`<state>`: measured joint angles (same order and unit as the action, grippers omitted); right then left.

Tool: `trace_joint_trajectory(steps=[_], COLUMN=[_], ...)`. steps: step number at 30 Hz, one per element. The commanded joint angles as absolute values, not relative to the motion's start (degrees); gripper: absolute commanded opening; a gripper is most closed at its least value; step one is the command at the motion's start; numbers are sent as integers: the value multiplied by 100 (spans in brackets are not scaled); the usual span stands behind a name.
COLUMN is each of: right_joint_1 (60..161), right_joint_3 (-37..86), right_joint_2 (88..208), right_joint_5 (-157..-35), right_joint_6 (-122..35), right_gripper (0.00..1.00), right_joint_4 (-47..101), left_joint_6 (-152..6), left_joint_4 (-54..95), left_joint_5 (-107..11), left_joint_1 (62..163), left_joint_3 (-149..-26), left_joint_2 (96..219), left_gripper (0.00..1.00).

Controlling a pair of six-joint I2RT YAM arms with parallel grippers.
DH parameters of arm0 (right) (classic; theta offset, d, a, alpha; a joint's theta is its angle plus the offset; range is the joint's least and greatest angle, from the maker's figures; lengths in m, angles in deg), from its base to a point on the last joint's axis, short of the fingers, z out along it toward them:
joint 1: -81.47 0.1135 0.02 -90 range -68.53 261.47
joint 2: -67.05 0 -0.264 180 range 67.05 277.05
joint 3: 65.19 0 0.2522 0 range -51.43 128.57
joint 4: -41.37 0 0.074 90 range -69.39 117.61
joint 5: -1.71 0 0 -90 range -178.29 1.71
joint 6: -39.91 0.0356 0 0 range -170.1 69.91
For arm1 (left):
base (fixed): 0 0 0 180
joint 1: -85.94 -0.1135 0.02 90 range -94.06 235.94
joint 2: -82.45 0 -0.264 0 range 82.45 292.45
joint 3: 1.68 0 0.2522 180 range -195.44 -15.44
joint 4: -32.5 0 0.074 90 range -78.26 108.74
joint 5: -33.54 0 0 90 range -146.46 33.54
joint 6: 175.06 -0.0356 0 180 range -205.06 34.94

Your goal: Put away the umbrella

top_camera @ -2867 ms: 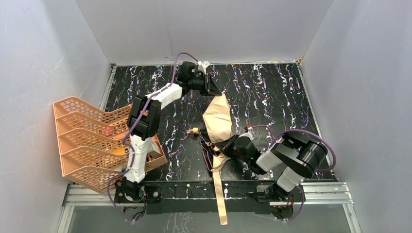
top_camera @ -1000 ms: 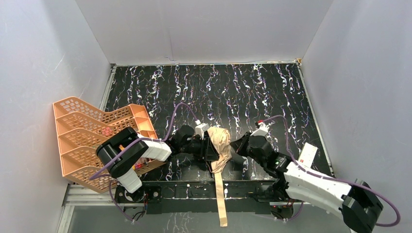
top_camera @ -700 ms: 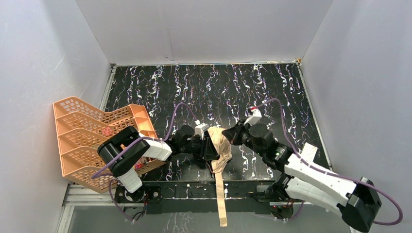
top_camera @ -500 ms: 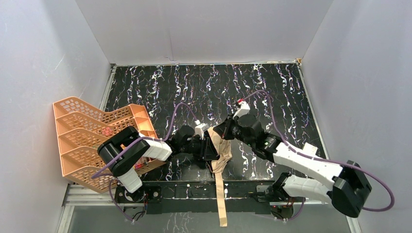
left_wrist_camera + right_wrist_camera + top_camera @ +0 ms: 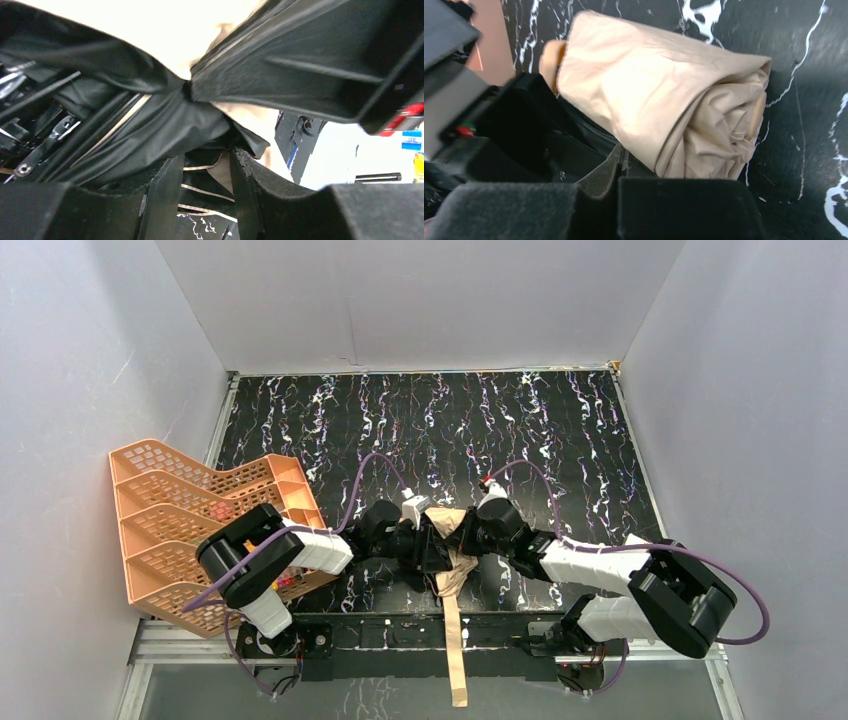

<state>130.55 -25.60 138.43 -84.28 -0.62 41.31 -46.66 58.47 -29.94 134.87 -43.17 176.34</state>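
Observation:
The umbrella lies as a rolled tan bundle near the table's front edge, and its long tan strap hangs over that edge. My left gripper reaches it from the left. In the left wrist view its jaws stand part-closed around black canopy folds and ribs. My right gripper comes from the right, shut, pinching canopy fabric where the folds gather. The right wrist view shows the closed fingertips under the tan roll, with the small tan handle at its far end.
An orange mesh tray rack stands at the table's left edge, beside the left arm's elbow. Grey walls close in the left, back and right sides. The metal rail runs along the front, under the hanging strap.
My right gripper swung from the umbrella's right side up over its back, then came down against the bundle beside the left gripper. The left arm came down toward the table's front edge, then stayed put. The tan roll looks tighter.

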Motion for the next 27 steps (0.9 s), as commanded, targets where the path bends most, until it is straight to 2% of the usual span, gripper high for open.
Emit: trace_joint_trajectory(steps=[1, 9, 18, 22, 27], right_joint_1=[13038, 13042, 13043, 13036, 13041], right_joint_3=[-3032, -3421, -3693, -3808, -3818], right_joint_2=[14154, 14686, 14923, 14975, 14935], right_joint_5=[-8524, -8390, -8434, -8618, -8793], right_joint_6=[201, 202, 336, 279, 129], right_gripper=[0, 0, 0, 0, 0], right_joint_4=[4766, 5148, 5046, 5229, 5162], left_joint_6=[-4946, -4891, -5304, -5681, -6511], left_joint_4=[5043, 4565, 2327, 1629, 1448], left_joint_5=[-3346, -3487, -4785, -4728, -3873], left_joint_1=[13534, 13534, 13397, 12942, 12188], left_joint_3=[-4084, -4108, -4878, -5488, -6277], left_joint_2=[17538, 16836, 14890, 14861, 15482], left_gripper=[41, 53, 72, 74, 81])
